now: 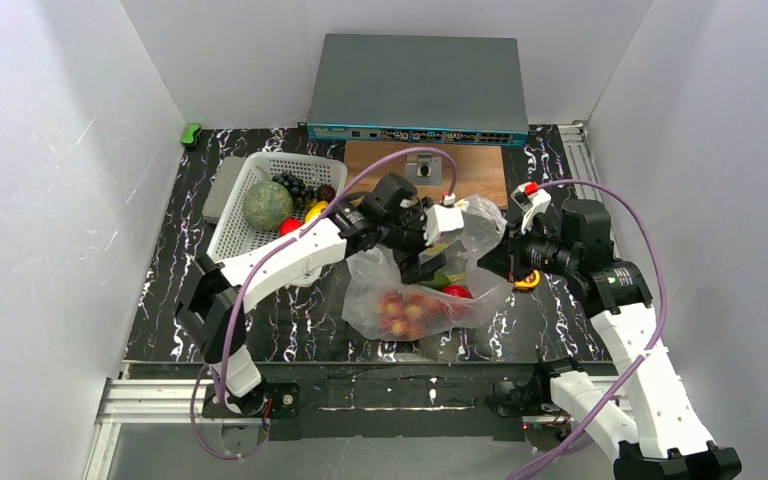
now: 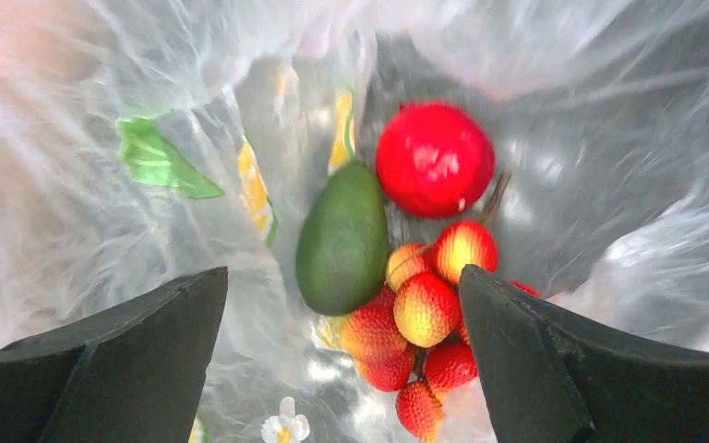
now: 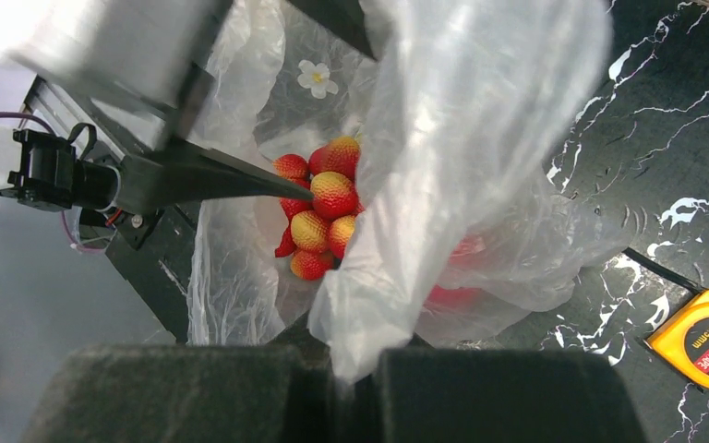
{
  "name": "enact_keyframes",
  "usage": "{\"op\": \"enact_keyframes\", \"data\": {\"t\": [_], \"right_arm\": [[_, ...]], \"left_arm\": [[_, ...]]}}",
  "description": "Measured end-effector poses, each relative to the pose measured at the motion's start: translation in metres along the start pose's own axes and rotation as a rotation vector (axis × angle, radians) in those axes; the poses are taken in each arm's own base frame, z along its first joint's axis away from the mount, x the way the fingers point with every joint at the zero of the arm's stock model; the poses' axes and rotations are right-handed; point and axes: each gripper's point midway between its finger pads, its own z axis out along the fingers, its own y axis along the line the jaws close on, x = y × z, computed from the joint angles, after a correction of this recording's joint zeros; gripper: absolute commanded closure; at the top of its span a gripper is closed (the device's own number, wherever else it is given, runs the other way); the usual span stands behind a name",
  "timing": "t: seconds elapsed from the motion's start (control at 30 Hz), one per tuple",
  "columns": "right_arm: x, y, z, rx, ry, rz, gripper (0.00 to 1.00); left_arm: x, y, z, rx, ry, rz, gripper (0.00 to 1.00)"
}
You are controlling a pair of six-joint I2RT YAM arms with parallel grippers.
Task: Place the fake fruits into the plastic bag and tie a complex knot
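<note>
The plastic bag (image 1: 380, 305) lies mid-table with its mouth held up. Inside lie a red-orange cluster (image 2: 420, 341), a green avocado (image 2: 343, 238) and a red ball (image 2: 435, 159). My left gripper (image 2: 342, 277) is open, reaching down into the bag's mouth above these fruits with nothing between its fingers. My right gripper (image 3: 351, 365) is shut on a fold of the plastic bag (image 3: 462, 138) at its right rim, holding it up. More fake fruits stay in the white basket (image 1: 235, 225): a green melon (image 1: 267, 204), dark grapes (image 1: 295, 186), plus yellow and red pieces.
A yellow tape measure (image 3: 706, 341) lies on the black marbled table right of the bag. A wooden board (image 1: 480, 170) and a grey network switch (image 1: 418, 90) stand at the back. White walls close in both sides.
</note>
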Motion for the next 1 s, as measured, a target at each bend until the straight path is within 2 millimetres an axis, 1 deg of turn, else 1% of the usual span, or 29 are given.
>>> {"op": "enact_keyframes", "data": {"t": [0.07,0.17,0.23,0.27,0.33,0.4,0.43,0.47,0.5,0.57,0.6,0.63,0.67,0.73,0.77,0.83,0.9,0.97,1.0], "right_arm": [[0.000,0.001,-0.001,-0.001,-0.003,-0.004,0.99],[0.001,0.001,-0.001,-0.001,-0.005,-0.010,0.99],[0.004,0.001,-0.002,-0.001,-0.003,-0.011,0.99],[0.006,0.001,-0.002,0.000,-0.001,-0.011,0.99],[0.007,0.000,-0.002,0.000,0.000,-0.015,0.99],[0.009,-0.001,-0.001,0.001,0.003,-0.018,0.99],[0.009,-0.001,-0.001,0.002,0.003,-0.020,0.99],[0.010,-0.001,-0.001,0.003,0.005,-0.020,0.99],[0.010,-0.002,-0.001,0.004,0.005,-0.021,0.99],[0.010,-0.002,-0.001,0.004,0.005,-0.023,0.99],[0.010,-0.002,-0.001,0.003,0.005,-0.024,0.99],[0.010,-0.002,-0.001,0.003,0.005,-0.025,0.99],[0.010,-0.002,-0.001,0.003,0.005,-0.025,0.99],[0.009,-0.002,-0.001,0.003,0.004,-0.025,0.99],[0.009,-0.002,-0.001,0.002,0.003,-0.026,0.99],[0.009,-0.002,-0.001,0.002,0.002,-0.027,0.99],[0.009,-0.002,-0.001,0.002,0.001,-0.027,0.99],[0.009,-0.002,-0.001,0.002,0.001,-0.027,0.99],[0.009,-0.002,-0.001,0.002,0.001,-0.027,0.99]], "left_arm": [[-0.026,0.004,-0.013,-0.015,-0.053,-0.002,0.04],[-0.070,0.011,-0.039,-0.053,-0.150,0.001,0.05],[-0.100,0.015,-0.064,-0.078,-0.234,-0.003,0.05],[-0.111,0.016,-0.079,-0.089,-0.274,-0.010,0.05],[-0.122,0.022,-0.111,-0.122,-0.341,-0.038,0.05],[-0.123,0.034,-0.145,-0.177,-0.392,-0.073,0.06],[-0.120,0.043,-0.164,-0.214,-0.416,-0.093,0.06],[-0.112,0.052,-0.182,-0.252,-0.427,-0.113,0.07],[-0.098,0.061,-0.200,-0.299,-0.429,-0.140,0.08],[-0.062,0.075,-0.231,-0.388,-0.405,-0.193,0.09],[-0.041,0.079,-0.241,-0.426,-0.379,-0.218,0.09],[-0.023,0.081,-0.248,-0.453,-0.353,-0.236,0.10],[0.004,0.082,-0.253,-0.478,-0.308,-0.259,0.10],[0.044,0.080,-0.254,-0.497,-0.231,-0.285,0.12],[0.069,0.078,-0.252,-0.496,-0.178,-0.301,0.13],[0.107,0.076,-0.243,-0.479,-0.090,-0.315,0.15],[0.147,0.072,-0.230,-0.435,0.004,-0.321,0.16],[0.179,0.071,-0.216,-0.378,0.087,-0.316,0.17],[0.189,0.071,-0.211,-0.353,0.113,-0.311,0.17]]}}
